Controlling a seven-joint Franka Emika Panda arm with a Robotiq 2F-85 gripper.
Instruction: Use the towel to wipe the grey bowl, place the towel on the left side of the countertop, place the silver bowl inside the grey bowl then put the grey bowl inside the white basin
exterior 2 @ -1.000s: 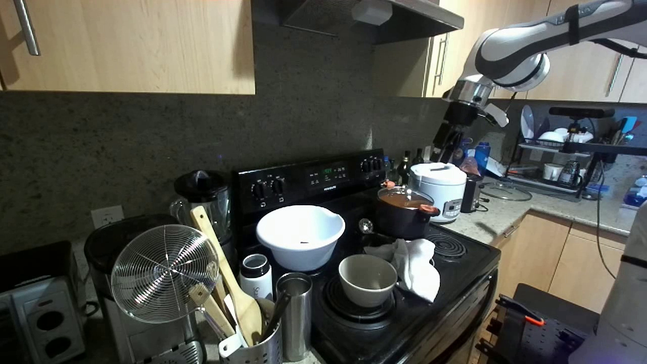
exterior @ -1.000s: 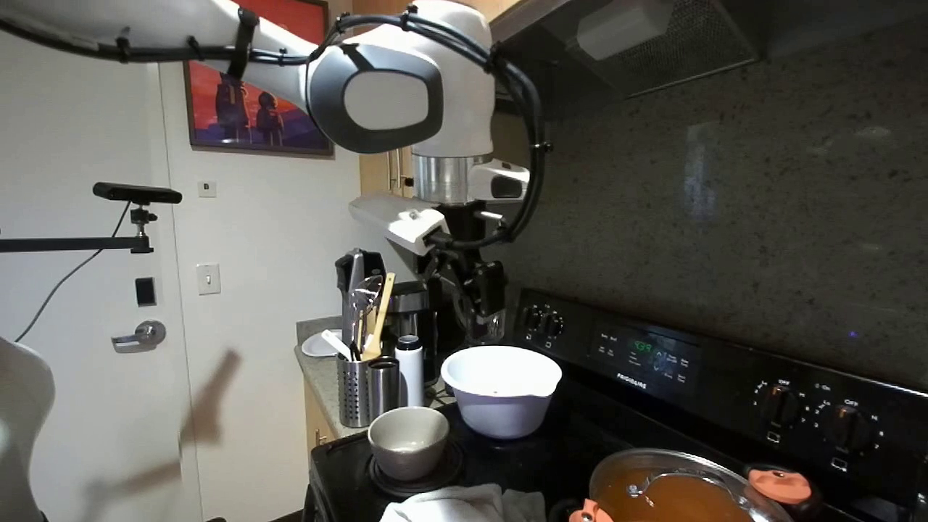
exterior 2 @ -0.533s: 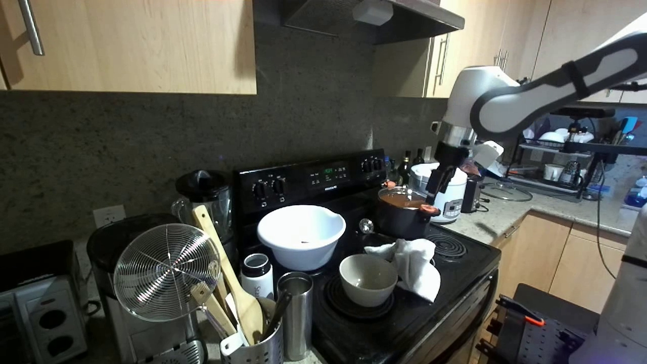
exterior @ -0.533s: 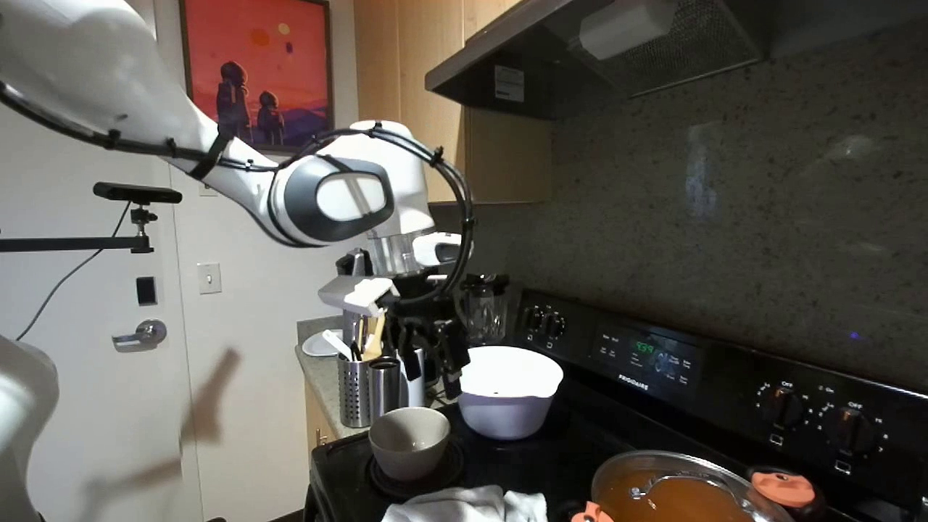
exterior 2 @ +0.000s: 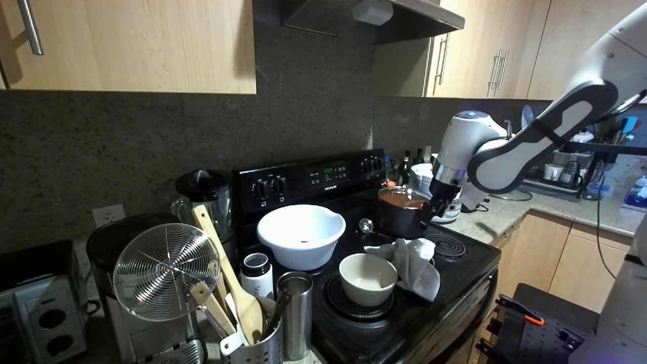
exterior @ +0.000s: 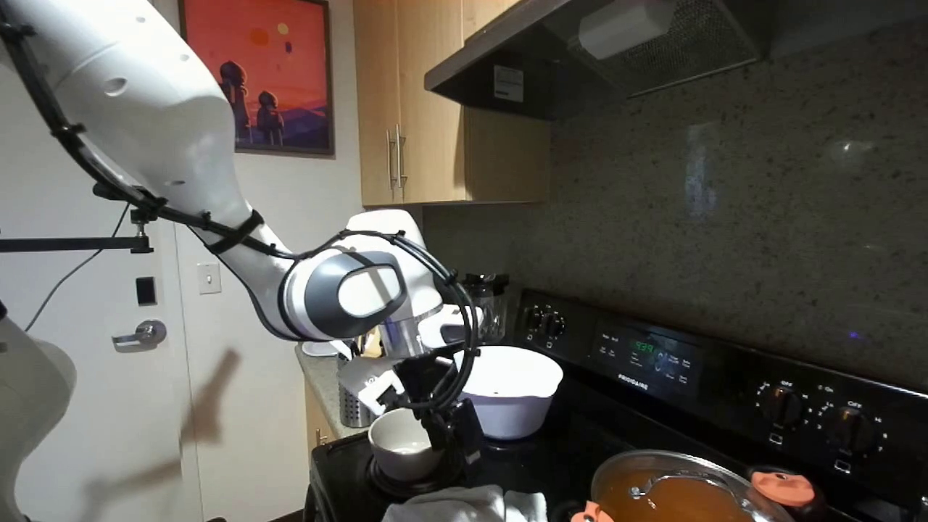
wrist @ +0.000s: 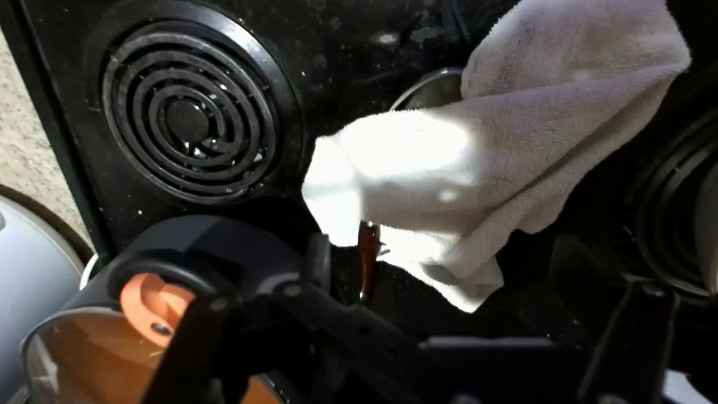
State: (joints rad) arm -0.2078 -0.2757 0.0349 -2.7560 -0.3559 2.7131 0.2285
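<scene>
On stovetop (exterior 2: pixel 354 341), right of grey bowl (exterior 2: pixel 368 280) in both exterior views, towel (exterior 2: pixel 417 265) partly hides metal rim (wrist: pixel 418 85); gripper (exterior 2: pixel 427 215) hangs above, fingers (wrist: pixel 318 261) wide, empty. Low pinch could snag metal rim with towel.

In an exterior view, a black stove (exterior 2: pixel 374 341) bears the white basin (exterior 2: pixel 302 237) mid-frame, a lidded pot (exterior 2: pixel 397 220) right of centre, the grey bowl (exterior 2: pixel 368 280) on a coil burner (exterior 2: pixel 337 306) at lower centre, and, just right of it, the towel (exterior 2: pixel 417 268).

towel (wrist: pixel 516 154): matt, napped cloth | grey bowl (exterior 2: pixel 368 279): smooth, glossy | white basin (exterior 2: pixel 303 254): smooth plastic | tumbler (exterior 2: pixel 298 323): shiny metal
</scene>
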